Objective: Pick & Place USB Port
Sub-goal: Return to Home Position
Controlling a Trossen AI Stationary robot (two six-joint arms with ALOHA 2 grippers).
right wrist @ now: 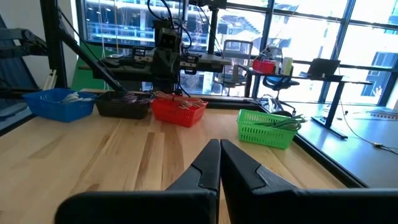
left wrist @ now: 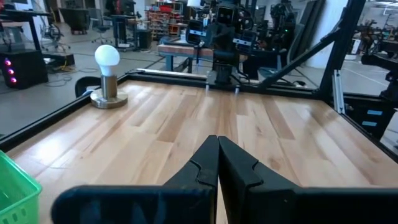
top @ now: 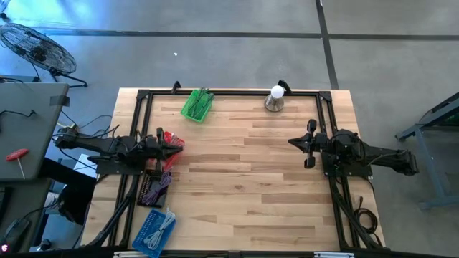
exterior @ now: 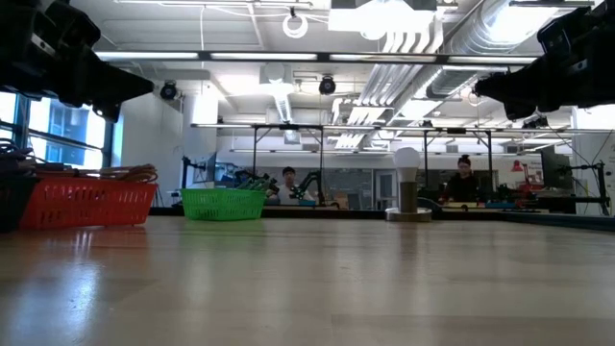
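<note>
No USB port shows apart from the cables in the baskets. My left gripper (top: 179, 145) is shut and empty, held above the table over the red basket (top: 169, 138) at the left side. In its own wrist view my left gripper (left wrist: 218, 155) shows its fingertips together. My right gripper (top: 292, 141) is shut and empty above the table's right side, and my right gripper (right wrist: 220, 158) shows closed fingertips too. The red basket (right wrist: 179, 109), a dark basket (right wrist: 123, 104), a blue basket (right wrist: 57, 102) and a green basket (right wrist: 267, 127) stand on the table, holding cables.
A white bulb on a metal base (top: 275, 98) stands at the far edge, right of the green basket (top: 197, 104). A black frame (top: 229, 92) runs round the table. The bare wooden middle (top: 244, 172) lies between the arms. People sit in the room beyond (exterior: 288, 183).
</note>
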